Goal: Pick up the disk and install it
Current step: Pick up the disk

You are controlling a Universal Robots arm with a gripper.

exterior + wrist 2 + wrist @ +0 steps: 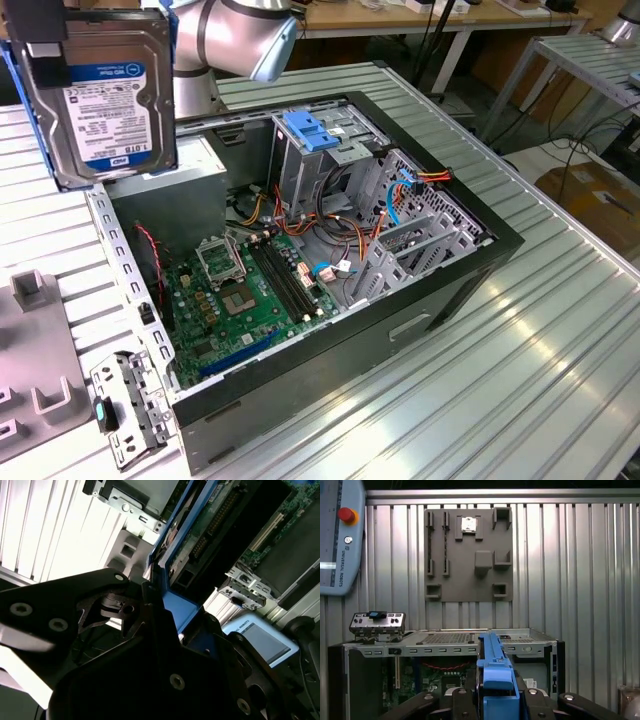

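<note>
The disk hangs upright in the air at the exterior view's upper left, its white and blue label facing the camera. It is above the table and beside the open computer case. My gripper is shut on its upper end. In both wrist views a blue side rail of the disk runs between the black fingers of the gripper. The open case lies below.
Inside the case stand a metal drive cage with a blue handle, a green motherboard, cables and a grey metal box. A grey fixture plate and a small metal bracket lie beside the case. A teach pendant rests on the ribbed table.
</note>
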